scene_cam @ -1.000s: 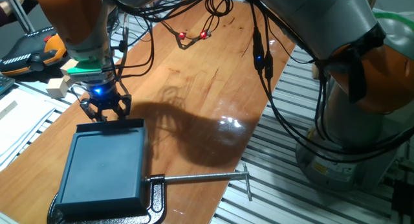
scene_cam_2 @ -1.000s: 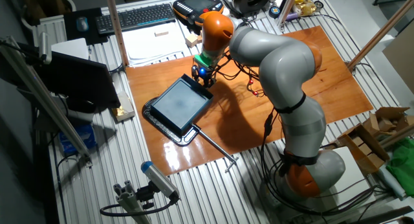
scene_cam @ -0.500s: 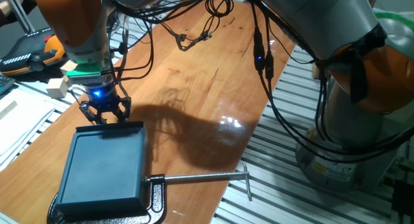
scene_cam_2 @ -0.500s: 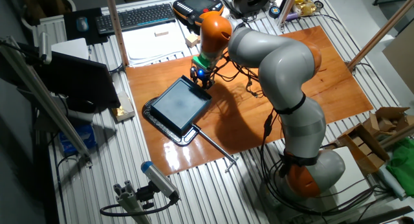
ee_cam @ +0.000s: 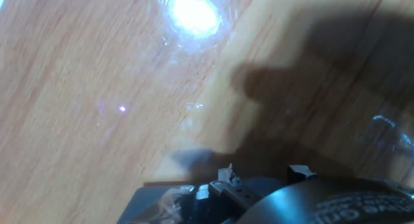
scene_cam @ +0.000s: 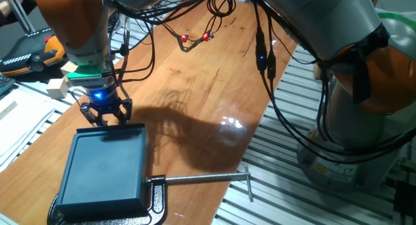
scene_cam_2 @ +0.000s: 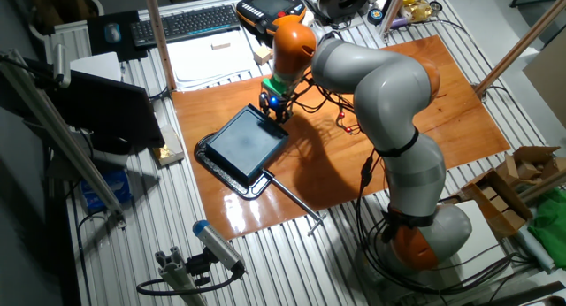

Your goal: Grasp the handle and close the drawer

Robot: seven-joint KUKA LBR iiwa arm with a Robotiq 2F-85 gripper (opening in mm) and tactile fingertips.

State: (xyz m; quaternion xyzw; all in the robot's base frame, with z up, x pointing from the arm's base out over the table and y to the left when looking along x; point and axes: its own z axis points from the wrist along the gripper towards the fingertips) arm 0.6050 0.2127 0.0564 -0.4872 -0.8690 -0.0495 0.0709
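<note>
The drawer (scene_cam: 104, 170) is a dark teal flat box at the near left of the wooden table. It also shows in the other fixed view (scene_cam_2: 245, 144). Its narrow front wall (scene_cam: 110, 128) faces the arm and looks pushed in nearly flush with the box. My gripper (scene_cam: 104, 118) points down at the middle of that wall, and it shows in the other fixed view (scene_cam_2: 275, 109) too. Its fingers are drawn in around the short handle, which they hide. The hand view shows mostly wood, with dark gripper parts (ee_cam: 259, 191) at the bottom.
A black clamp (scene_cam: 155, 202) with a long silver rod (scene_cam: 201, 179) holds the box at the table's near edge. Loose cables (scene_cam: 195, 36) lie on the wood behind the gripper. A keyboard (scene_cam_2: 186, 23) and papers lie beyond the far side.
Almost nothing has changed: the gripper has shifted very slightly at the drawer's front wall, and the drawer has moved slightly further in.
</note>
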